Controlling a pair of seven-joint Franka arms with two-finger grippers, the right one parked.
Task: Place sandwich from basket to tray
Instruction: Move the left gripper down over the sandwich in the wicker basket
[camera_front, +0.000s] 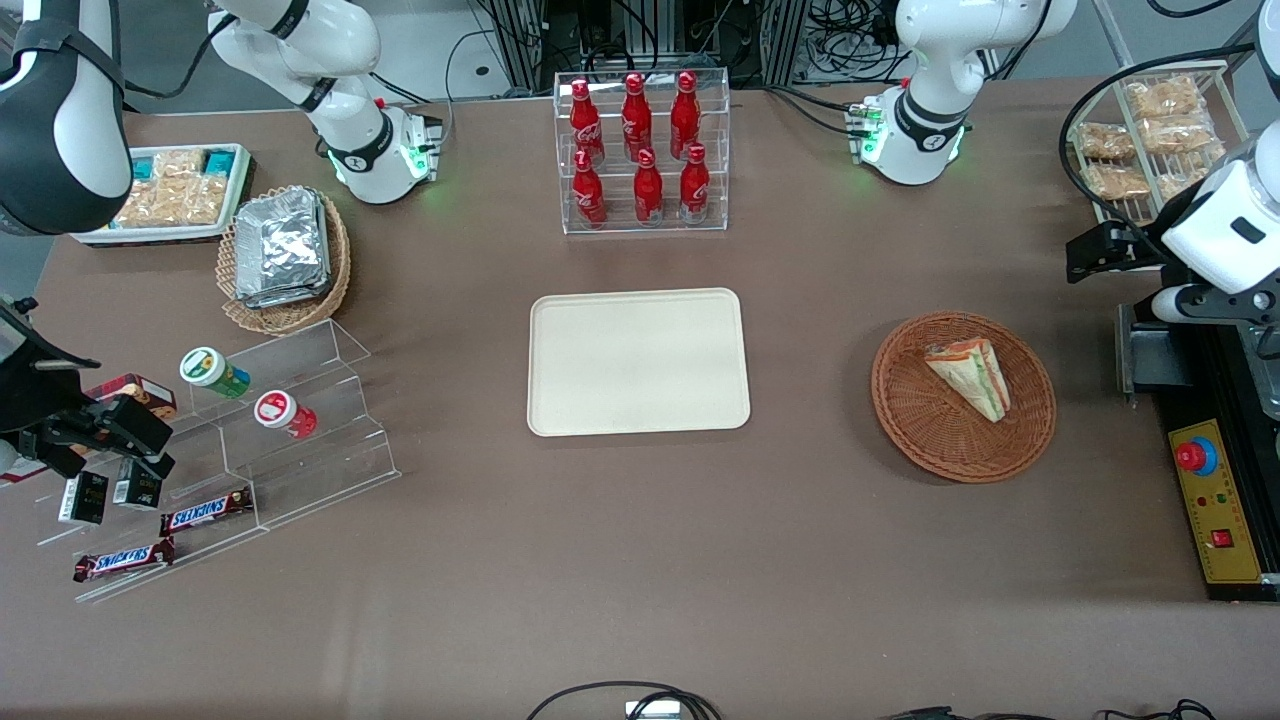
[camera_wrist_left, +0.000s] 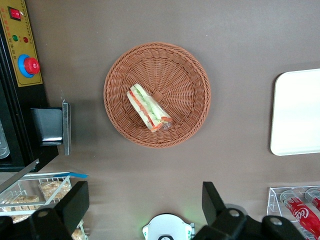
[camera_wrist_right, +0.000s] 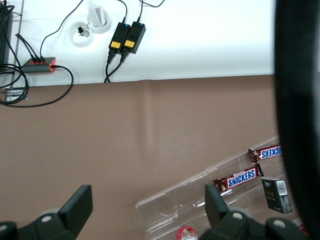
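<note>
The sandwich (camera_front: 970, 378), a clear-wrapped triangular wedge with red, orange and green layers, lies in the round reddish-brown wicker basket (camera_front: 900, 400) at the working arm's end of the table. The cream-beige tray (camera_front: 637, 362) lies flat and bare at the table's middle, beside the basket. My left gripper (camera_front: 1095, 252) hangs high above the table, farther from the front camera than the basket, open and empty. In the left wrist view the sandwich (camera_wrist_left: 148, 108), the basket (camera_wrist_left: 185, 75) and an edge of the tray (camera_wrist_left: 300, 112) show past the gripper (camera_wrist_left: 144, 189).
A clear rack of red bottles (camera_front: 642, 150) stands farther back than the tray. A control box with a red button (camera_front: 1215, 500) and a wire rack of snacks (camera_front: 1150, 130) flank the basket. A tan basket of foil packets (camera_front: 285, 250) and an acrylic stand (camera_front: 230, 450) lie toward the parked arm's end.
</note>
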